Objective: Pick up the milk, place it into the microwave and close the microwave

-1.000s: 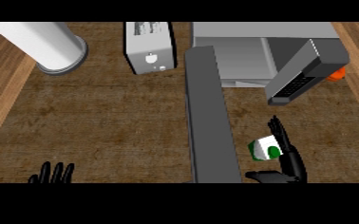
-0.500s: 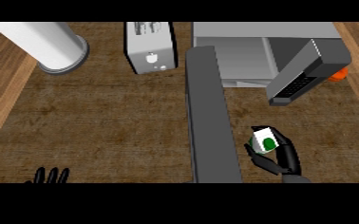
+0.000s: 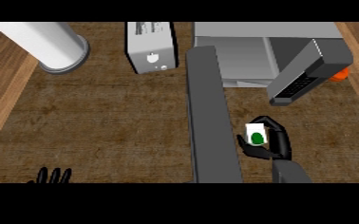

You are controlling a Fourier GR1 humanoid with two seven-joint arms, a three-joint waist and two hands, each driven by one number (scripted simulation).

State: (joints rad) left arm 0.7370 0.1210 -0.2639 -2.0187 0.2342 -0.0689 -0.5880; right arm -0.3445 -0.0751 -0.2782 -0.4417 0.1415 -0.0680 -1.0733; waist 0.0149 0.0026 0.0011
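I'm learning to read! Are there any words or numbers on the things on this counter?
No words or numbers can be read here.
Milk carton, held in the right hand: only a green blob, no letters.
Toaster: dark marks on top and a small sign on its front, too blurred to read.
Microwave: its dark button panel is too small to read.

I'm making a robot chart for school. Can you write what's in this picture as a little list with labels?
milk: white carton with a green spot, held above the counter
right hand: curled round the milk
left hand: open, resting at the lower edge
microwave: door swung open
toaster: beside the microwave
white cylinder: at the far left
counter: brown wood
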